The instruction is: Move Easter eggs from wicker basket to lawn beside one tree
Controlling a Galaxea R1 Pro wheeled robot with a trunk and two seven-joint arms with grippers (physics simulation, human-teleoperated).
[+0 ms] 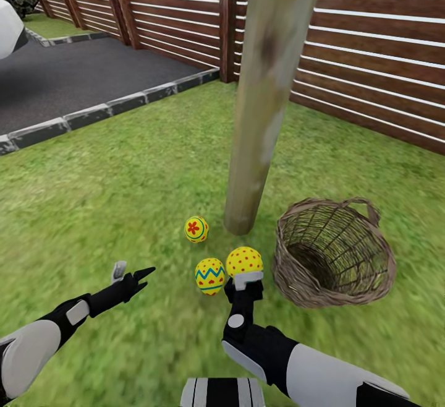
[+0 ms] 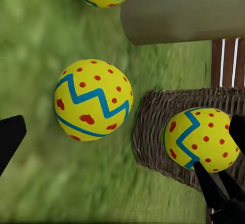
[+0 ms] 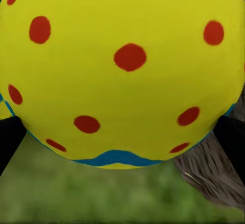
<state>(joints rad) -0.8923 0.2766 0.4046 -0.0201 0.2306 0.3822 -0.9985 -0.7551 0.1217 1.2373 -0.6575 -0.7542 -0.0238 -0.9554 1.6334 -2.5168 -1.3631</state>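
- Our right gripper (image 1: 245, 278) is clamped on the third Easter egg (image 1: 244, 261), the red-dotted one; in the right wrist view the egg (image 3: 122, 66) sits between the two dark fingers, pinched at its sides.
- That held egg hangs low over the lawn (image 1: 123, 184), just beside the zigzag egg (image 1: 210, 275), with the tree trunk (image 1: 262, 116) close ahead of it and the wicker basket (image 1: 334, 252) to its right.
- The relation that matters, as we judge it: the drop spot lies straight below the gripper, so the release wants a short descent, not a reach, and the right arm is the one in place.
- The flower-marked egg (image 1: 196, 229) lies on the grass at the trunk's foot.
- The basket looks empty.
- Our left gripper (image 1: 133, 274) is spread wide and holds nothing, pointing toward the eggs from the left.
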